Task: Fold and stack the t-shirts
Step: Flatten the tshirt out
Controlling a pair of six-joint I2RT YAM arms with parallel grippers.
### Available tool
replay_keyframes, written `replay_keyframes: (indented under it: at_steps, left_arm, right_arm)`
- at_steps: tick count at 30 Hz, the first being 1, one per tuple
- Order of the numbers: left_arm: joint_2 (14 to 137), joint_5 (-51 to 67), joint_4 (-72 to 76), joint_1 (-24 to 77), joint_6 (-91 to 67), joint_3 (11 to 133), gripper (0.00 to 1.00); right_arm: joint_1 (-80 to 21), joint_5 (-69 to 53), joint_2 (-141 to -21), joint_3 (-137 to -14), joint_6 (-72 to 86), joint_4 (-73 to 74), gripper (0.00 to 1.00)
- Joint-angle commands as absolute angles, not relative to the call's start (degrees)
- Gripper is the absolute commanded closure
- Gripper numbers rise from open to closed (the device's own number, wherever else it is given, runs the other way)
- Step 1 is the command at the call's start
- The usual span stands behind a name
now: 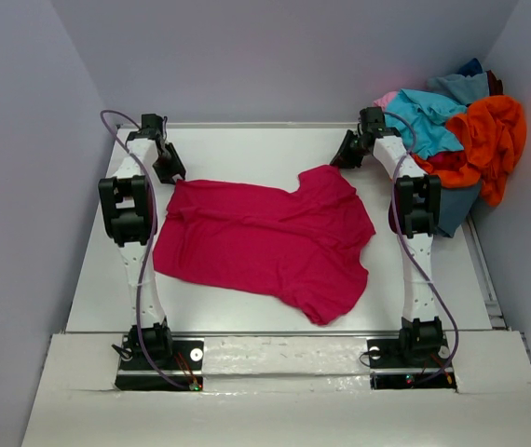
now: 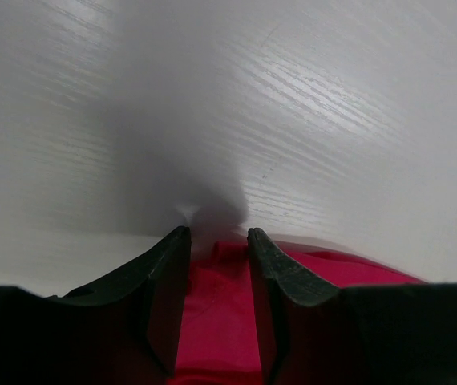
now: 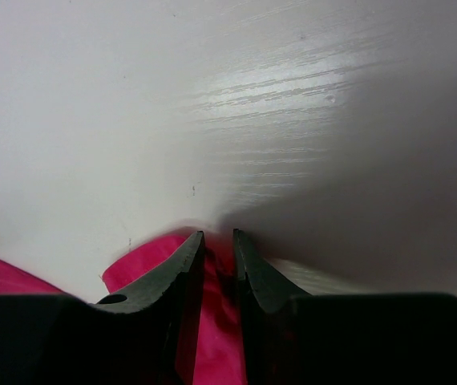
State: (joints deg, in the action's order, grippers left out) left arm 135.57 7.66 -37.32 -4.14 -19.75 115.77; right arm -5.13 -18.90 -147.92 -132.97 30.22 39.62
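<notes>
Arms outstretched, left pincer and right pincer tight on far edge of crimson t-shirt.

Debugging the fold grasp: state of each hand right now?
Left hand: crimson t-shirt between its jaws; grip cannot be told.
Right hand: closed on the t-shirt.

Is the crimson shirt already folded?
No, the crimson shirt lies spread open on the table with both sleeves out.

Crimson t-shirt, white table, orange t-shirt
</notes>
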Motion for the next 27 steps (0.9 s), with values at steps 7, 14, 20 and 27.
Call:
replay_keyframes:
  at_steps: [7,14,20,27]
  left_arm:
    - [130.52,7.38,-38.67,-4.48,-18.81,116.18,0.61]
    - [130.43,8.17,-39.55,-4.48,-19.34,117.07,0.62]
    - [128.32,8.09,-38.94,-4.48,-19.25,114.17,0.6]
    - [127.0,8.35,-39.02,-4.48,-19.16,113.64,0.61]
  right_arm:
    - [-4.92,-18.54,-147.04,-131.93,29.79,40.34,0.74]
    - [-4.92,-18.28,-147.13,-132.27,29.53,40.69,0.74]
    - [-4.92,-18.37,-147.04,-132.36,29.71,40.78,0.73]
    - [-4.92,-18.37,-146.78,-131.92,29.71,40.69,0.74]
